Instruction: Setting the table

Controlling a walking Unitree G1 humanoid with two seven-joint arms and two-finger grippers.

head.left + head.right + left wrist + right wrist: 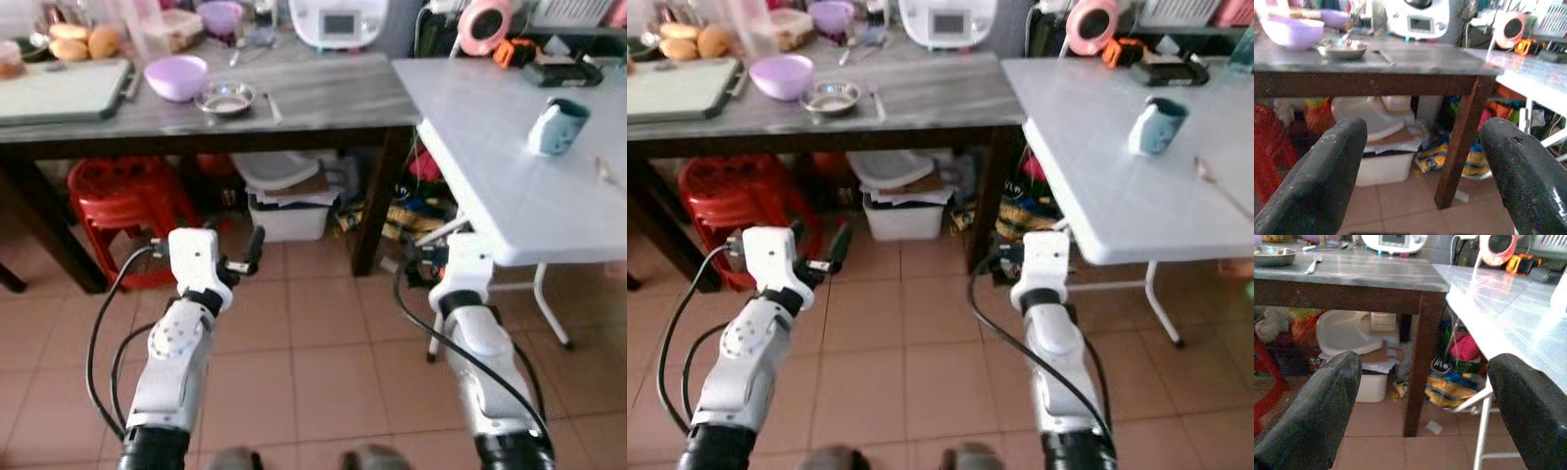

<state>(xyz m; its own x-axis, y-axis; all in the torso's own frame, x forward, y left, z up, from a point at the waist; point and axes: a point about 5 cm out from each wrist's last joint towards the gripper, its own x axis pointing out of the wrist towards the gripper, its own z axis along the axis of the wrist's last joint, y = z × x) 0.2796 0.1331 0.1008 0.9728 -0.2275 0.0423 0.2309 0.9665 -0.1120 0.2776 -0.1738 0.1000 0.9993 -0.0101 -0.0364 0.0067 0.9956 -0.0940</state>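
Nearest us, our left tool and right tool hang spread wide and empty, just above table height before both tabletops. Beyond, a blue cup stands on the white tabletop; farther left, a purple bowl, steel dish and fork wait on the grey tabletop. Reaching in too low with either arm from here, we judge, risks clipping a tabletop edge.

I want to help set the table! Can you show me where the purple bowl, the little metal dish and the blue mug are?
purple bowl [176, 76]: left eye view, on its outer side wall.
metal dish [225, 97]: left eye view, on its shallow inside.
blue mug [559, 126]: left eye view, on the middle of its body.
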